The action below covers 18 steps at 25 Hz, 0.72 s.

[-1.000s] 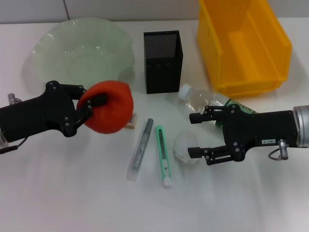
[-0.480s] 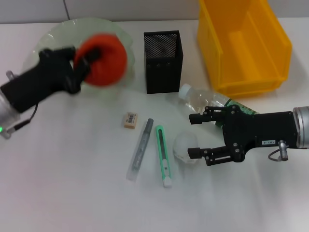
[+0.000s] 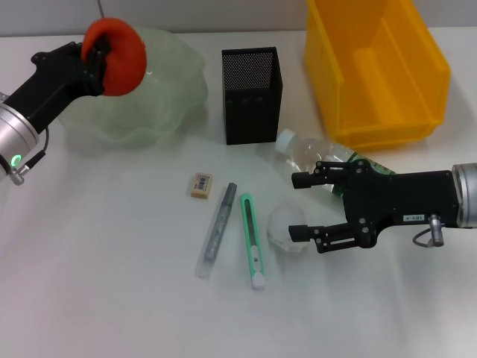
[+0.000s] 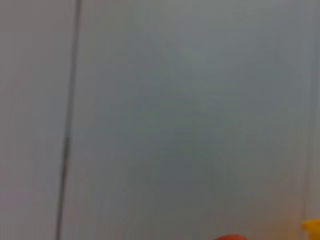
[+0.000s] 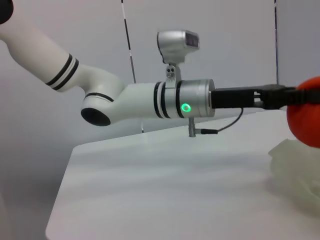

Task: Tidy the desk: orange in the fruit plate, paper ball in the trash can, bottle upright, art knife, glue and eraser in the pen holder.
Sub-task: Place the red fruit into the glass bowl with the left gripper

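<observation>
Overhead, the orange is gripped by the left gripper above the plate; the right gripper is held open beside the paper ball.

My left wrist camera faced a plain grey wall with a dark vertical seam; a sliver of round orange fruit and a yellow corner edged in.
</observation>
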Motion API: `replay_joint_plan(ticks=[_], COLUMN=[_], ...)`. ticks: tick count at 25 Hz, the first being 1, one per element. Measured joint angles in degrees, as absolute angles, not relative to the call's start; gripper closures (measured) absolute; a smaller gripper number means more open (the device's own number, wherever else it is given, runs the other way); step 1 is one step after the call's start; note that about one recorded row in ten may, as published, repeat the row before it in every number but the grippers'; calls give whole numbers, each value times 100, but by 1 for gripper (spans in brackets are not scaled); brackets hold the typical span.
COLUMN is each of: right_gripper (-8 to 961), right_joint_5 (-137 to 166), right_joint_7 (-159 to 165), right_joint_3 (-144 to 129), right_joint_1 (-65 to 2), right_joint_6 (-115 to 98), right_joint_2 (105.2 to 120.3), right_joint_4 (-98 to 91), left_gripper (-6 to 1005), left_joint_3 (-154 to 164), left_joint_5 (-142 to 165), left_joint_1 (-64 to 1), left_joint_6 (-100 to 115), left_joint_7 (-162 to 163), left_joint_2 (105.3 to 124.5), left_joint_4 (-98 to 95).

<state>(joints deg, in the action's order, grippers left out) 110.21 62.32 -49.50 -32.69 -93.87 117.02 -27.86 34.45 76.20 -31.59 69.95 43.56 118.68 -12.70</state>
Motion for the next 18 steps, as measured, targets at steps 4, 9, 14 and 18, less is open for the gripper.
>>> replay_joint_plan(ticks=[4,9,14,18], right_gripper=[138,138,138,138], right_joint_5=[11021,11021,11021,11018], right_joint_7=[6232,6232,6231,6232], right_joint_3=[-4940,-4939,-4931,-4800], right_joint_1=[-3269,-3277,-3275,-3246], right_joint_6=[-9385,-9346,-9250,-8976], right_joint_2=[11706,11721,11750,11810], right_joint_4=[-2786,-2795,-2827,-2903], left_gripper=[914,910,905,863], left_joint_3=[3445,3453,3372,3366], left_joint_5=[7398,7350,7286,7277], left_joint_1=[-3267,-3328,-3338,-3353], left_joint_6=[6464,6301,6263,6252], left_joint_7=[4247,4240,4254,4235], left_joint_2=[11881,11883,11883,11882], left_joint_4=[-1197,-1172,-1117,-1111])
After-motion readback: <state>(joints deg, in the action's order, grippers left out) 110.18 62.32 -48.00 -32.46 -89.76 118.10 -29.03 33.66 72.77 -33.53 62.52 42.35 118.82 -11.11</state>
